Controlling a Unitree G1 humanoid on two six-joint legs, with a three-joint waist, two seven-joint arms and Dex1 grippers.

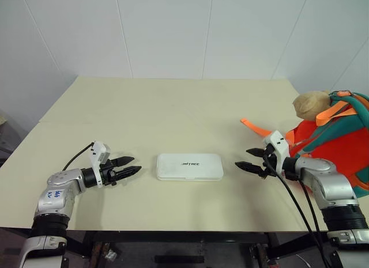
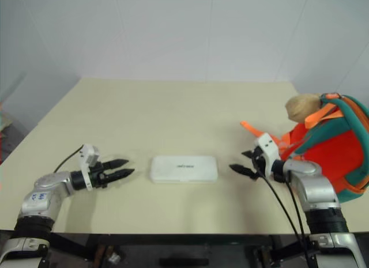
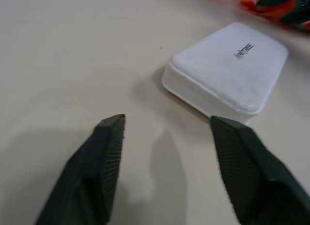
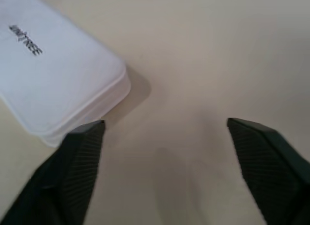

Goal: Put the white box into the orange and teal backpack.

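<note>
The white box lies flat on the cream table, near the front edge, with small dark lettering on its lid. My left gripper hovers a short way to its left, open and empty, pointing at the box's end. On the other side my right gripper is open too, empty, a little apart from the box's right end. The orange and teal backpack stands at the table's right edge behind my right arm, a tan plush toy on its top.
An orange webbing strap trails from the backpack onto the table toward the middle. White walls close the table's far side and corners. Black cables hang from my right wrist over the front edge.
</note>
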